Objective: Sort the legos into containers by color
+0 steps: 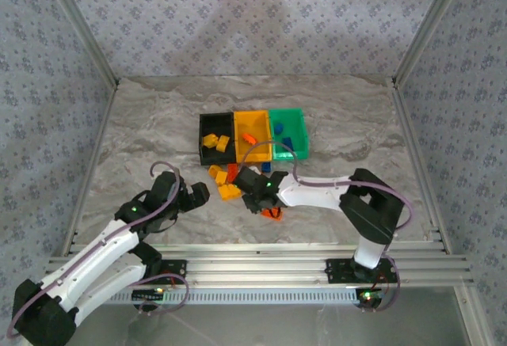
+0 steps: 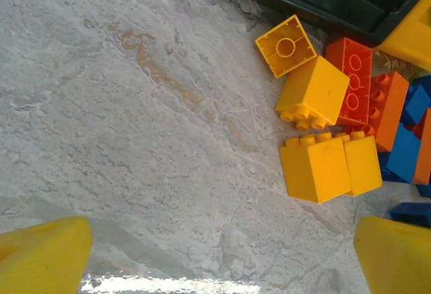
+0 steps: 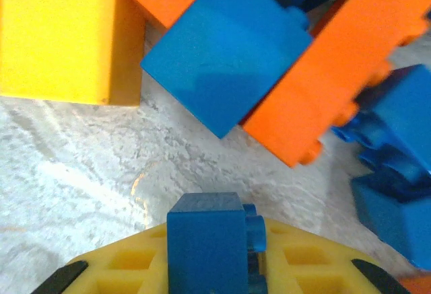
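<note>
Right gripper (image 1: 255, 197) gripped a blue brick (image 3: 209, 240); left gripper (image 2: 215, 260) stood wide. Black bin (image 1: 215, 115) held yellow bricks (image 1: 214, 142); adjoining yellow-orange bin (image 1: 252, 113), one orange brick (image 1: 250, 137); green bin (image 1: 287, 112) beyond, blue bricks (image 1: 287, 142).

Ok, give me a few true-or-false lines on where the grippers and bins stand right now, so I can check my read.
1. The right gripper has a blue brick between its fingers. True.
2. The left gripper is holding a yellow brick. False: its jaws stand wide open with nothing between them, over bare table beside the loose pile.
3. The black bin has yellow bricks in it. True.
4. The green bin is empty. False: blue bricks lie in it.
5. Every brick is already in a bin. False: loose bricks lie on the table in front of the bins.
</note>
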